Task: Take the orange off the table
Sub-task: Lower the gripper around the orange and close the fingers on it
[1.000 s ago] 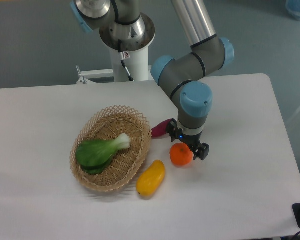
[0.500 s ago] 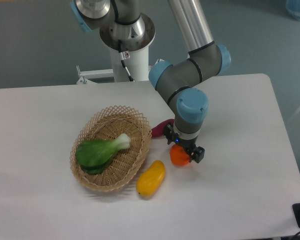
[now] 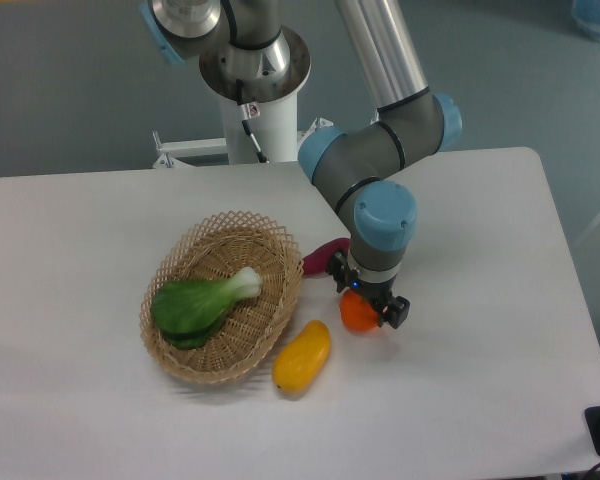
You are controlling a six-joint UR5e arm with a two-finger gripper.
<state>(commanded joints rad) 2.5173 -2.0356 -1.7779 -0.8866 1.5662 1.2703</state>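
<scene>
My gripper point(image 3: 365, 303) points straight down over the orange point(image 3: 357, 315); the fruit sits on the table point(image 3: 480, 350), right of the basket and just past the upper end of the yellow fruit; one black finger point(image 3: 396, 311) shows at the orange's right side, and another dark part of the gripper shows at its upper left; the fingers straddle the fruit, low around its upper half; whether they press on it or merely flank it I cannot tell, because my wrist hides the top of the orange and the contact points; the lower part of the orange shows below the gripper, and it looks to rest on the white surface.

The wicker basket point(image 3: 180, 340) lies to the left of my gripper, with a green leafy vegetable point(image 3: 195, 305) inside it, its pale stalk end pointing up and to the right; the yellow fruit point(image 3: 302, 356) lies on the table just beside the basket's lower right rim, tilted, near the orange but apart from it; the purple vegetable point(image 3: 322, 256) lies between the basket's upper right rim and my wrist, partly hidden behind the gripper; my arm point(image 3: 382, 150) reaches in from the top of the view, its grey links and blue joint caps bending down to the wrist above the orange.
</scene>
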